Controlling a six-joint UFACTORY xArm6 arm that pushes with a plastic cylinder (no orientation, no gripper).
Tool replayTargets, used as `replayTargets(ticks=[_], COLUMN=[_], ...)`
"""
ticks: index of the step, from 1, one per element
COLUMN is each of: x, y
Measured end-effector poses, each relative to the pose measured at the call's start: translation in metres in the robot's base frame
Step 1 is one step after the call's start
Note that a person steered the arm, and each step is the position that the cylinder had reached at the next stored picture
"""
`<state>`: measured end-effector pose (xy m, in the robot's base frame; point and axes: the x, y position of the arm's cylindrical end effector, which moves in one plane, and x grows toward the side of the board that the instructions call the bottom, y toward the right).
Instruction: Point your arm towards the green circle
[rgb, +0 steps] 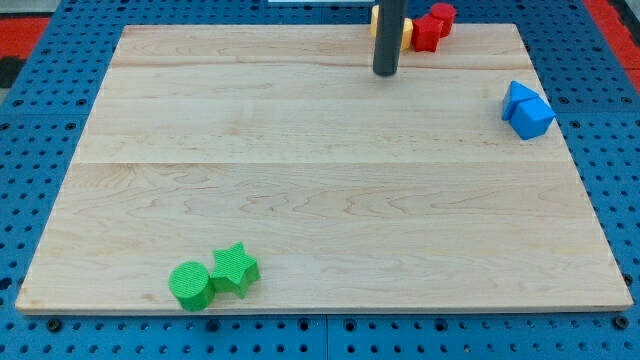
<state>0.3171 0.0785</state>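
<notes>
Near the view's top edge, my tip (386, 73) rests on the wooden board (320, 170), beside yellow block (404, 32) and red blocks (432, 27); no jaws, bare rod. Green circle (190, 285) sits bottom left, touching green star (235, 267). Blue blocks (526, 110) far right

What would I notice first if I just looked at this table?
Probably the dark rod, my tip, standing near the view's top, just beside a yellow block and red blocks. Far off at the bottom left, the green circle touches a green star. Two blue blocks huddle at the right edge.
</notes>
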Motion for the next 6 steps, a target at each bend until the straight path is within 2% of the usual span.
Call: replayTargets(ticks=[1,3,4,5,6], x=[0.052,0.161,0.194,0.194,0.223], y=[-0.023,-0.129,-0.185,-0.189,-0.25])
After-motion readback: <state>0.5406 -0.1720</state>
